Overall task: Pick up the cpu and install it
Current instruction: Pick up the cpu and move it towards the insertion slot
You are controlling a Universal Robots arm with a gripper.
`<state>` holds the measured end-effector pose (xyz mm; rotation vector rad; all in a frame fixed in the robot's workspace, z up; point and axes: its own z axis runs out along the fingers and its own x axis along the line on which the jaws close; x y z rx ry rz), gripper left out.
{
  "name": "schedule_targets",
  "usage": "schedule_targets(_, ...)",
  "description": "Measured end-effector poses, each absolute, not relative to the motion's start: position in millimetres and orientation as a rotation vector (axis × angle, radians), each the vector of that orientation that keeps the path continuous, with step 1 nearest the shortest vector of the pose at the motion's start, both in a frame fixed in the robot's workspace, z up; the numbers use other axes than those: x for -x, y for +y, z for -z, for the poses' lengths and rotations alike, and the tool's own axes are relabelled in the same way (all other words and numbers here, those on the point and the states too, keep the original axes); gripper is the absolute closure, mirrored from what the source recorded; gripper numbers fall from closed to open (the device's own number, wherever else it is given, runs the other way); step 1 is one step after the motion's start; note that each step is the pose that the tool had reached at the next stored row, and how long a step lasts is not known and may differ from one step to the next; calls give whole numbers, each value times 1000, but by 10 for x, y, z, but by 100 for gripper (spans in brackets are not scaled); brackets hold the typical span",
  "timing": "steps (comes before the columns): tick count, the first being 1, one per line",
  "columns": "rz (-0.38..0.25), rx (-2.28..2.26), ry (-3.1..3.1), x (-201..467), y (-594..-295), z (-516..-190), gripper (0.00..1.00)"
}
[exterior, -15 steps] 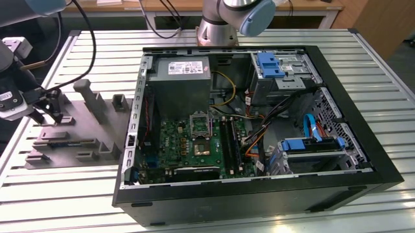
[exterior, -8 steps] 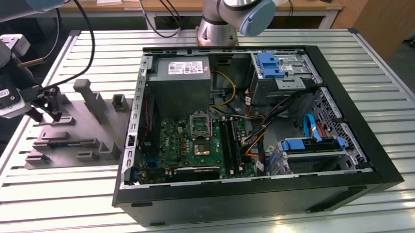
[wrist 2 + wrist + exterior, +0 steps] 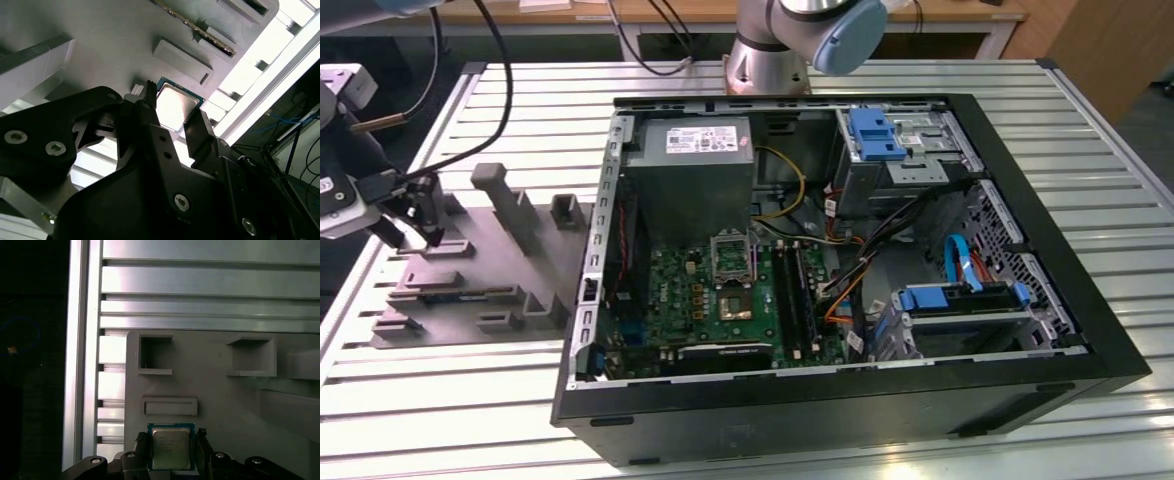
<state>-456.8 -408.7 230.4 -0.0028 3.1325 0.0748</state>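
The gripper (image 3: 171,441) stands part-open, the cpu (image 3: 170,450) between its fingers (image 3: 201,439), not clearly clamped; light, stiff, fragile underneath, I judge; best pinched by opposite edges.

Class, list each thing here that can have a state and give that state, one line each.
Small square cpu with silvery metal top: face up at the grey plastic fixture, not installed.
Black metal computer case: on its side, panel off, inside exposed.
Metal-framed rectangular socket: dark centre bare, no chip in it.
Tool: set around the cpu; grip cannot be told.
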Motion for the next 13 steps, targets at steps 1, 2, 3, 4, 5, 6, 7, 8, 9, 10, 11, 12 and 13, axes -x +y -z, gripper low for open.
schedule_targets(1,-75,3,3133,4568,-4087,-2314,53)
schedule_targets(2,-75,3,3133,4568,-4087,-2324,53)
schedule_targets(3,-75,2,3133,4568,-4087,-2333,53)
schedule_targets(4,-75,2,3133,4568,-4087,-2343,53)
schedule_targets(5,-75,3,3133,4567,-4087,-2352,53)
schedule_targets(6,-75,3,3133,4567,-4088,-2360,53)
schedule_targets(7,-75,3,3133,4568,-4087,-2368,53)
schedule_targets(8,-75,3,3133,4568,-4087,-2376,53)
schedule_targets(9,-75,3,3133,4568,-4088,-2383,53)
schedule_targets(10,-75,3,3133,4568,-4087,-2390,53)
schedule_targets(11,-75,3,3133,4567,-4087,-2398,53)
schedule_targets(12,-75,3,3133,4567,-4087,-2406,53)
schedule_targets(13,-75,3,3133,4568,-4088,-2412,53)
